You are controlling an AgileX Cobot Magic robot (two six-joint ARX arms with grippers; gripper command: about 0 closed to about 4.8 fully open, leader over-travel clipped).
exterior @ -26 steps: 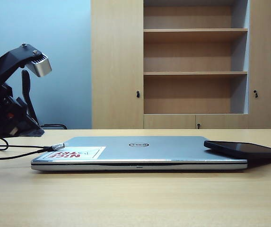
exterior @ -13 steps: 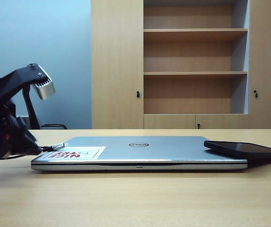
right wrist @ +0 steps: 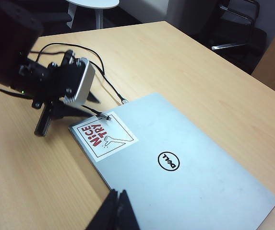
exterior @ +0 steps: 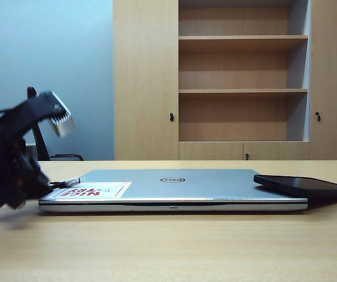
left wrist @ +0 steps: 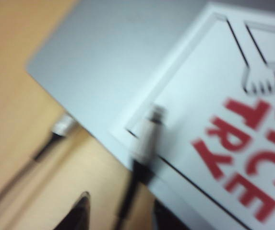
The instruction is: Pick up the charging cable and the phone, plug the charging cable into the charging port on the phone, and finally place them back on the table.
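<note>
From the exterior view, my left fingers (exterior: 36, 187) hang low over the pale wood-grain surface (exterior: 168, 247), just beside the left end of a flat silver laptop (exterior: 174, 191), lid closed. The charging cable (exterior: 62, 184), thin and black with a silvery plug, lies with its tip on the laptop's corner by a white sticker (exterior: 94, 190) with red letters. The phone (exterior: 303, 185), a glossy black slab, rests tilted on the laptop's right end, overhanging it. Bare surface spreads in front; a wooden shelf cabinet (exterior: 242, 76) stands behind.

In my left wrist view (blurred), my left fingers (left wrist: 120, 215) stand apart, gripping nothing, the cable's pale plug (left wrist: 149, 132) between them on the sticker's (left wrist: 214, 120) edge.

In my right wrist view, my right fingers (right wrist: 115, 211) are pressed shut and empty, above the laptop's (right wrist: 190, 182) smooth lid. The cable (right wrist: 96, 76) loops across open surface (right wrist: 185, 62) beyond my left arm.
</note>
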